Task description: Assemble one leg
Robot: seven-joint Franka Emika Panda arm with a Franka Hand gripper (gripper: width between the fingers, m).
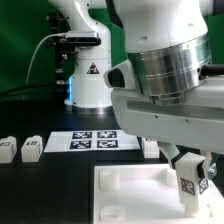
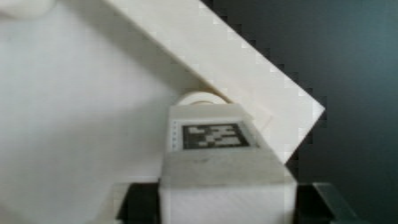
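My gripper [image 1: 193, 170] is shut on a leg [image 1: 187, 182], a small white block with a black-and-white tag. It holds the leg over the right corner of the large white plate [image 1: 125, 190] in the exterior view. In the wrist view the leg [image 2: 217, 140] sits between the dark fingers [image 2: 146, 202] of the gripper [image 2: 222, 205]. The leg's far end meets a round corner socket [image 2: 203, 99] of the plate [image 2: 80, 110]. I cannot tell whether it is seated in the socket.
The marker board [image 1: 93, 141] lies behind the plate. Two loose legs [image 1: 7, 150] [image 1: 31, 147] stand at the exterior view's left, and another leg [image 1: 150, 147] stands right of the marker board. The robot base [image 1: 88, 75] rises at the back.
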